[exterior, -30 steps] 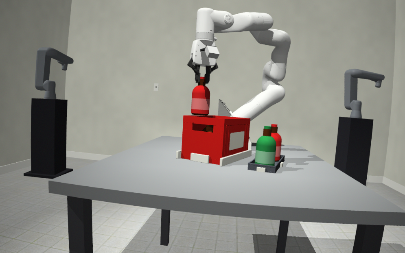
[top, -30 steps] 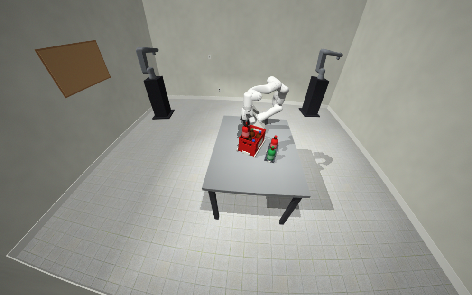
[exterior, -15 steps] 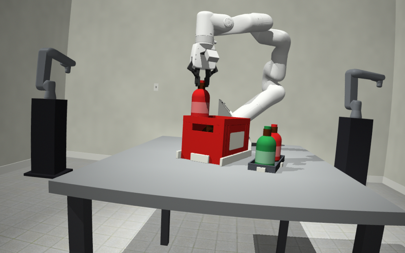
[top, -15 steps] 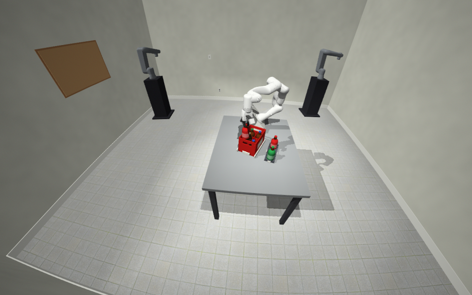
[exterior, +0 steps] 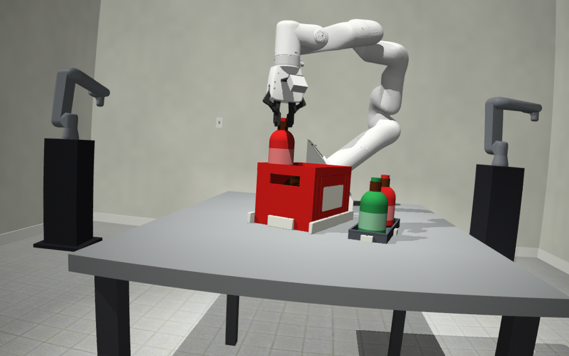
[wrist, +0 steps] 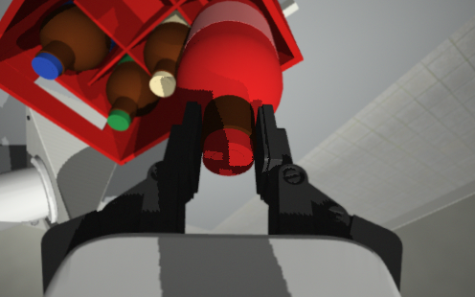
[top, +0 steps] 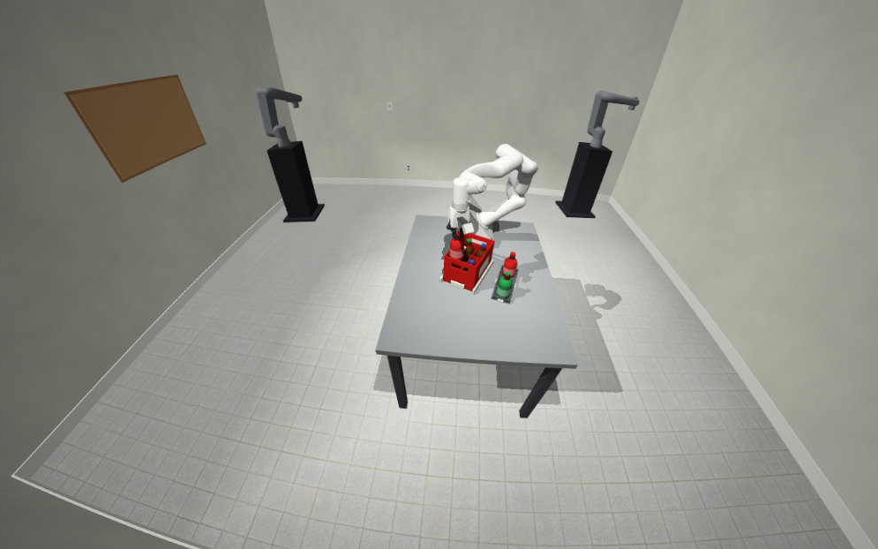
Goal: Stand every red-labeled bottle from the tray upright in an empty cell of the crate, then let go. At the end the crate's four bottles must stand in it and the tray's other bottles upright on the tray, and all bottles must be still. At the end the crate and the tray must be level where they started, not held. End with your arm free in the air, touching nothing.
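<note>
My gripper (exterior: 283, 118) is shut on the neck of a red-labeled bottle (exterior: 281, 145), also plain in the wrist view (wrist: 230, 72). The bottle hangs upright with its base just inside the top of the red crate (exterior: 302, 194), over one cell. In the wrist view the crate (wrist: 118, 72) holds three brown bottles with blue (wrist: 47, 65), green (wrist: 119, 120) and cream (wrist: 162, 85) caps. A dark tray (exterior: 373, 232) to the right of the crate holds a green-labeled bottle (exterior: 372, 208) and a second red-labeled bottle (exterior: 388, 198), both upright.
The crate and tray stand on a grey table (exterior: 304, 260), around its middle. Two black pedestals with grey camera arms (exterior: 67, 185) (exterior: 496, 198) stand on the floor at left and right.
</note>
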{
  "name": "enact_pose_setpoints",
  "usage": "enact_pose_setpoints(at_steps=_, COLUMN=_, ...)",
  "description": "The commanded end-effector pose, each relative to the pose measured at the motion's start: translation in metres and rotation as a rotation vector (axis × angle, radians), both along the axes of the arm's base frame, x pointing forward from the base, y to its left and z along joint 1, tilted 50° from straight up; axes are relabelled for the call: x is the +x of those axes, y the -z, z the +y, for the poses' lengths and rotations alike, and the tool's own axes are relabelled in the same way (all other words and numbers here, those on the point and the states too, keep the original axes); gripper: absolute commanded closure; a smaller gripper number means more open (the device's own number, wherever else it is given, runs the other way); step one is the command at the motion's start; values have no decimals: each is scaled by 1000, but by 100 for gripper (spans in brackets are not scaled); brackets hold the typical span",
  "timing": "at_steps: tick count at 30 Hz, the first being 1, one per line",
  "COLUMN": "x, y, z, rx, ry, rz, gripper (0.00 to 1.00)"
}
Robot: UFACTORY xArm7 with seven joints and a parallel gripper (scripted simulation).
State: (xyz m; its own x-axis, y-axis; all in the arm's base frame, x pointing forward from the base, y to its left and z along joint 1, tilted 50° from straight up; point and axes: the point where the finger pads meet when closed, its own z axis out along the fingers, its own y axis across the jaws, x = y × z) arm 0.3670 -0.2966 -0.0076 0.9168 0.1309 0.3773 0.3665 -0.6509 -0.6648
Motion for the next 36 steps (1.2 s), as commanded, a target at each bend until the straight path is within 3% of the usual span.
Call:
enact_pose_setpoints(at_steps=1, x=0, y=1, z=-1, rx=-5, ry=3, rz=-1, gripper=100)
enact_pose_setpoints(at_steps=36, x=1, y=3, z=2, rx=-5, ry=3, rz=-1, gripper=100)
